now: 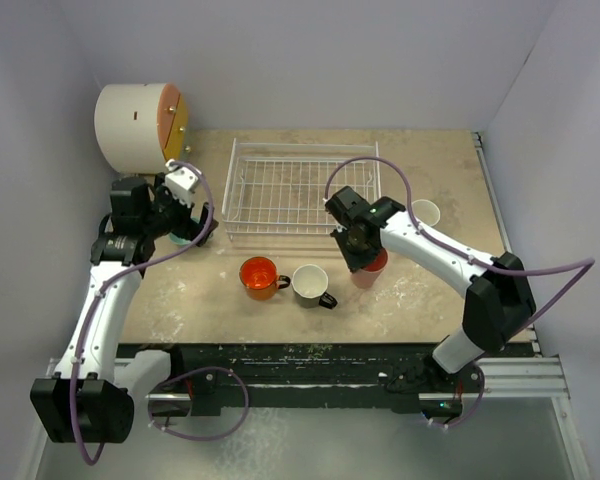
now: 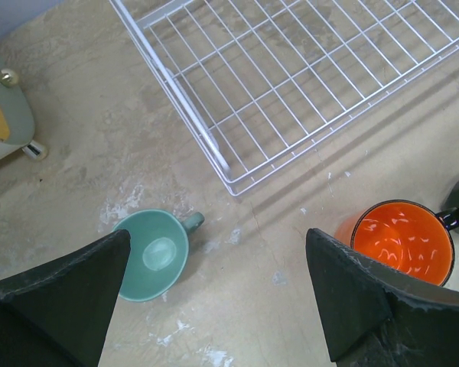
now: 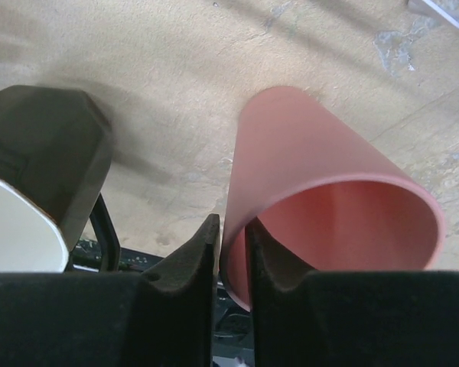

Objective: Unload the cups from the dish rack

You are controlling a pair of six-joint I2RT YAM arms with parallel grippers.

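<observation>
At the upper left of the overhead view stands a white drum [image 1: 135, 125]. Just below it the left gripper [image 2: 218, 237] hangs over the table [image 1: 430, 290] with its jaws spread wide. The overhead view half hides the teal-green mug [image 2: 153, 254] under that arm, but the left wrist view shows it plainly, upright near the left finger.

The dish rack [image 1: 280, 232] sits at upper centre, with no cup inside. In front of it stand the orange mug [image 1: 258, 275] and the black mug [image 1: 310, 283], side by side.

Right of them is the pink tumbler [image 3: 329, 176]. Only the right wrist view shows the right gripper [image 3: 233, 229] pinching its wall, one finger inside and one outside. The white mug [image 1: 425, 212] stands beside the rack's right end.
</observation>
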